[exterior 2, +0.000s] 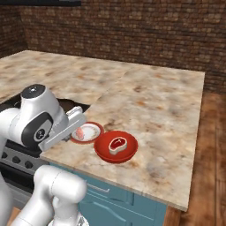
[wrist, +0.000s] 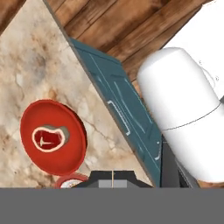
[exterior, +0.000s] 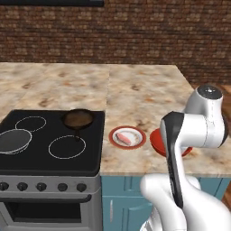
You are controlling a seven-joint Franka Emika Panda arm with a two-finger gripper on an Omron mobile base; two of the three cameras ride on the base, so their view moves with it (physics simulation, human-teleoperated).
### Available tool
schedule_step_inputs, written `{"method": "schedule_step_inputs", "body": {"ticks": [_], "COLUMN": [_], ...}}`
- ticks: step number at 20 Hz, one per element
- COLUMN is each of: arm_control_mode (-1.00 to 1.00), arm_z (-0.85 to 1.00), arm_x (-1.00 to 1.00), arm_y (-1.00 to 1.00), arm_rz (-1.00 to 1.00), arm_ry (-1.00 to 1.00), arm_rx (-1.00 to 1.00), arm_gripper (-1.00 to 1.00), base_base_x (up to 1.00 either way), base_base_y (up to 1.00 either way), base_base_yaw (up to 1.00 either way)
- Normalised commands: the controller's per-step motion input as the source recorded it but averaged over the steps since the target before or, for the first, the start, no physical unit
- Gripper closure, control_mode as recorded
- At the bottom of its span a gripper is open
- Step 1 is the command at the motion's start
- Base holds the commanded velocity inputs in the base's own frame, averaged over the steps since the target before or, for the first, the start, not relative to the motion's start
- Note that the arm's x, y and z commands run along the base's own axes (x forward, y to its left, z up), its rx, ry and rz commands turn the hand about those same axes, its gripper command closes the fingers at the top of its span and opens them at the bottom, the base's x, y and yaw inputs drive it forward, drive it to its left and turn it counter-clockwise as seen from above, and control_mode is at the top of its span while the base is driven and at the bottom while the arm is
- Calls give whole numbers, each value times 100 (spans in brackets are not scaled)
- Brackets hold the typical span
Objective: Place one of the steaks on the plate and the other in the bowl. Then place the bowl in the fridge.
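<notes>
Beyond the closed, empty fingers (wrist: 112, 177), one steak (wrist: 48, 138) lies in the red bowl (wrist: 70, 151); beside it, seemingly a piece of salmon (exterior: 125, 137) on the plate (exterior: 139, 132), both on the desk (exterior 2: 154, 106).

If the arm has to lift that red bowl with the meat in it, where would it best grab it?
Probably the rim, from above. The bowl sits upright on the counter, shallow and wide, so the fingers would straddle its thin edge. The side away from the plate looks clearest; the steak lies at the centre.
</notes>
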Motion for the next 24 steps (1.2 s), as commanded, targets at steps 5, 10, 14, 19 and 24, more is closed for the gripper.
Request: {"method": "schedule_step_inputs", "body": {"ticks": [5,10,14,19,24], "arm_control_mode": [-100,-100,-100,-100,-100], "arm_z": [0,0,0,-9,-24], "arm_x": [0,0,3,6,21], "arm_y": [-3,0,2,0,1], "arm_rz": [-22,-21,-21,-14,-10], "arm_ry": [0,4,8,10,11], "arm_rx": [0,0,0,11,9], "arm_gripper": [100,100,-100,-100,-100], "base_base_x": [0,0,0,0,0], "base_base_y": [0,0,0,0,0], "base_base_yaw": [0,0,0,0,0]}}
